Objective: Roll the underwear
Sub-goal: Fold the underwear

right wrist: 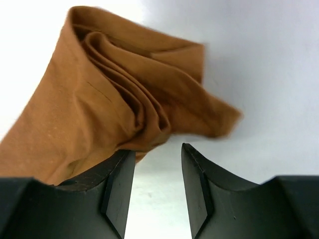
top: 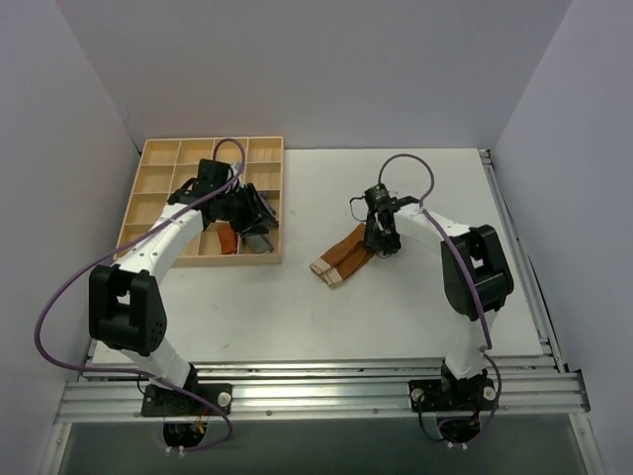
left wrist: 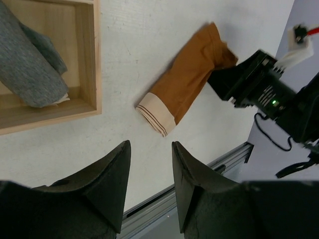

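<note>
Underwear (top: 345,255) lies flat on the table (top: 415,297), between the tray (top: 163,183) and the right arm, folded into a long strip. The pale band (left wrist: 157,117) is at the end nearer the arm bases. The bunched brown end points away and sits at the right gripper (right wrist: 157,149).

Step in hand, as I read it: seize the brown end and start the roll toward the band. No turn of the roll is made yet.

Doing it well:
- Take the full thickness of the bunched folds, not just the top ply, or the layers will likely slide apart.
- One loose corner juts sideways in the right wrist view; catch it in the first wrap.
- Make the first turn tight and keep the strip straight, so the roll runs square to the band.
- The left gripper (left wrist: 150,145) could pin the band end, but it is well apart from it now, over by the tray.

Right gripper: jaws parted a moderate way, nothing clasped. One finger (right wrist: 117,169) has its tip at the fabric edge; touching or just above, cannot tell. The other is over bare table.

Left gripper: spread apart and empty, hovering at the tray's edge near a grey cloth (left wrist: 30,69).
</note>
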Controlling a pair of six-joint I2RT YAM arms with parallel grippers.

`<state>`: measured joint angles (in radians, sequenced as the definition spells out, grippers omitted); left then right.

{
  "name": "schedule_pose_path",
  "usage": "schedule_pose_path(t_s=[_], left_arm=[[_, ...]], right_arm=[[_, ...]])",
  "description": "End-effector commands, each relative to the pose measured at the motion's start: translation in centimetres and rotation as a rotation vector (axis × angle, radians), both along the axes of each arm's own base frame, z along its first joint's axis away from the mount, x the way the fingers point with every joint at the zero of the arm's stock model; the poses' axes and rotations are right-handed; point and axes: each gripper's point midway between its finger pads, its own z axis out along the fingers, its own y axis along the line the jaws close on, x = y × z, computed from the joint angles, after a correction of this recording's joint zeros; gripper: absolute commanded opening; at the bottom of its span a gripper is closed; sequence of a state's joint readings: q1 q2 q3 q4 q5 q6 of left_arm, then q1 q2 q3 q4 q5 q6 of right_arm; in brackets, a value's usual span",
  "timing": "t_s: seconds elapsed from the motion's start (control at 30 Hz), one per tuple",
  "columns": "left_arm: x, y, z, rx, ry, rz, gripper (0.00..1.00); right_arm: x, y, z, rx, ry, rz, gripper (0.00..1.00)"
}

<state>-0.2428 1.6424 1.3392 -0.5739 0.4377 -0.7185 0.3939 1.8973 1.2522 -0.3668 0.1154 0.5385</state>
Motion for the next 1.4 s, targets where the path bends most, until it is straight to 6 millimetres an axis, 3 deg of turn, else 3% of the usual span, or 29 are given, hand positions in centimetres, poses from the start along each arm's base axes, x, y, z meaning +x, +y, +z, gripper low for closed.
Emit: schedule_pose_path(t_s=[0.0, 0.13, 0.27, 0.3, 0.43, 0.57, 0.7, 0.87, 1.0, 1.13, 1.23, 1.37], left_arm=[[-0.6, -2.4, 0.0, 0.007, -0.016, -0.13, 0.47], [-0.5, -5.1, -1.6, 0.046, 0.013, -0.211, 0.47], [-0.3, -8.0, -3.5, 0.08, 0.044, -0.29, 0.47], [-0.1, -8.7, -3.0, 0.08, 0.022, -0.306, 0.47], [-0.4, -11.3, -3.1, 0.101, -0.03, -0.375, 0.47], [-1.2, -12.7, -5.0, 0.135, -0.013, -0.426, 0.46], [-1.7, -13.2, -7.1, 0.136, 0.024, -0.431, 0.46], [-3.0, -13.8, -10.0, 0.14, 0.091, -0.441, 0.46], [-4.3, -14.4, -11.8, 0.103, 0.136, -0.412, 0.43], [-6.2, -14.9, -13.0, 0.093, 0.179, -0.421, 0.43], [-7.5, -14.9, -13.7, 0.105, 0.204, -0.424, 0.42], [-8.7, -15.2, -11.8, 0.092, 0.179, -0.421, 0.42]], right_arm=[[1.9, 1.2, 2.2, 0.059, -0.022, 0.15, 0.38], [0.5, 2.0, 4.4, 0.143, -0.013, 0.13, 0.39], [-2.8, 2.4, 5.0, 0.233, 0.012, 0.061, 0.39], [-3.1, 2.6, 5.2, 0.251, 0.007, 0.046, 0.39], [-3.0, 3.2, 7.1, 0.328, -0.076, 0.006, 0.38], [-1.5, 3.2, 8.3, 0.347, -0.153, -0.034, 0.39], [-0.1, 2.8, 7.2, 0.309, -0.153, -0.056, 0.38], [1.3, 4.1, 4.6, 0.333, -0.113, -0.024, 0.36], [0.7, 4.0, 1.9, 0.308, -0.06, -0.019, 0.33], [-0.3, 3.7, 0.6, 0.292, -0.031, 0.01, 0.29], [-0.8, 3.8, 0.3, 0.296, -0.019, 0.066, 0.28], [-2.2, 4.4, 1.0, 0.309, 0.005, 0.166, 0.29]])
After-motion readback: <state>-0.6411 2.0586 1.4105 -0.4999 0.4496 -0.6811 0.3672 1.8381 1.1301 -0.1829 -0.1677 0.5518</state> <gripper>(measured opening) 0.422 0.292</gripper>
